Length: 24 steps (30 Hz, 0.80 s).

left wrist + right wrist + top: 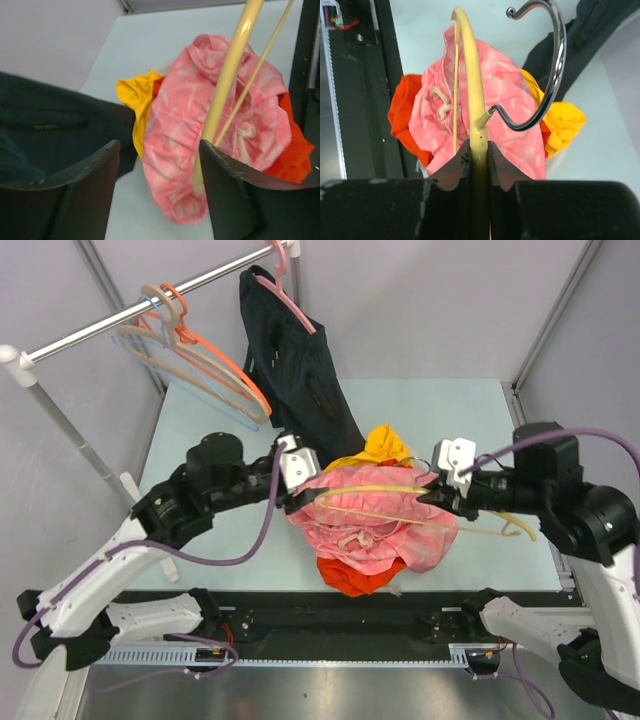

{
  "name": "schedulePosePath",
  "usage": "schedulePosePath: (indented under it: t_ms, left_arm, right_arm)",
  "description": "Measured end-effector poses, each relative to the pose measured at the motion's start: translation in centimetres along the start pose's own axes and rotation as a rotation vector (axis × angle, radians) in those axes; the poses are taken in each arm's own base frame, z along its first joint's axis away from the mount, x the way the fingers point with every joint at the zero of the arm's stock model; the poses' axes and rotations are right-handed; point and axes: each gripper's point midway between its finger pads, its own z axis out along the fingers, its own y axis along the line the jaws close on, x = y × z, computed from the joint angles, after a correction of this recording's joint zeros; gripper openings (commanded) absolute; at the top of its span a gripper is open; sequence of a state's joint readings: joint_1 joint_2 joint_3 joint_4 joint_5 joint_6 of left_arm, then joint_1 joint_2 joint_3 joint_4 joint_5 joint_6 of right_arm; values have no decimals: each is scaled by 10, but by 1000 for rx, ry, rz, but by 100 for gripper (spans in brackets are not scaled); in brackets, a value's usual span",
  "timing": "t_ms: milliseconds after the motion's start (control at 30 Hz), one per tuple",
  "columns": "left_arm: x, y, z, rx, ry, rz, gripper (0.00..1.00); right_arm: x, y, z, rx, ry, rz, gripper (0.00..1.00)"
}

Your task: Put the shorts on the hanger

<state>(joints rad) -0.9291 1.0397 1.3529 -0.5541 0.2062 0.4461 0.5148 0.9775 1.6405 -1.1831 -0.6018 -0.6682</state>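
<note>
The pink shorts (pixel 380 525) lie bunched on a pile of clothes mid-table, with the white drawstring showing. The yellow hanger (pixel 400 490) is held over them, its far arm reaching left. My right gripper (pixel 440 497) is shut on the hanger (pixel 470 75) at its neck, just below the metal hook (pixel 551 75); the shorts (pixel 505 95) lie under it. My left gripper (pixel 295 495) is open at the left edge of the shorts. In the left wrist view the shorts lie beyond the jaws, and the hanger's end (pixel 225 85) rests by the right finger (pixel 230 190).
An orange-red garment (pixel 360 575) and a yellow garment (pixel 385 445) lie under the shorts. A black garment (pixel 300 360) hangs on a pink hanger from the rail (pixel 90 335) at the back left, beside orange and beige hangers (pixel 205 360). A black rail (pixel 330 625) runs along the near edge.
</note>
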Motion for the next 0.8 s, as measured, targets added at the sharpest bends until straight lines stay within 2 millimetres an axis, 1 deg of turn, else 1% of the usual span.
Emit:
schedulePosePath:
  t_ms: [33, 100, 200, 267, 300, 333, 433, 533, 700, 800]
  left_arm:
    - [6, 1, -7, -8, 10, -8, 61]
    - [21, -7, -19, 3, 36, -19, 57]
    - [60, -26, -27, 41, 126, -52, 55]
    - [87, -32, -28, 44, 197, -79, 53]
    - [98, -32, -28, 38, 233, -92, 52]
    - [114, -32, -26, 30, 287, -109, 52]
    - [141, -28, -18, 13, 398, -143, 53]
    - [156, -25, -14, -6, 460, -158, 54]
    - [167, -20, -11, -35, 506, -165, 57]
    - [177, -18, -8, -48, 547, -172, 57]
  right_arm:
    - [2, 3, -7, 15, 8, -20, 0]
    - [7, 8, -19, 33, 30, -50, 0]
    - [11, 15, -35, 51, 54, -98, 0]
    - [13, 17, -39, 52, 65, -117, 0]
    - [15, 17, -39, 51, 72, -122, 0]
    - [17, 17, -38, 47, 84, -122, 0]
    - [23, 15, -33, 30, 111, -117, 0]
    - [32, 15, -27, 10, 138, -105, 0]
    - [49, 18, -17, -29, 184, -82, 0]
    - [50, 19, -15, -38, 185, -79, 0]
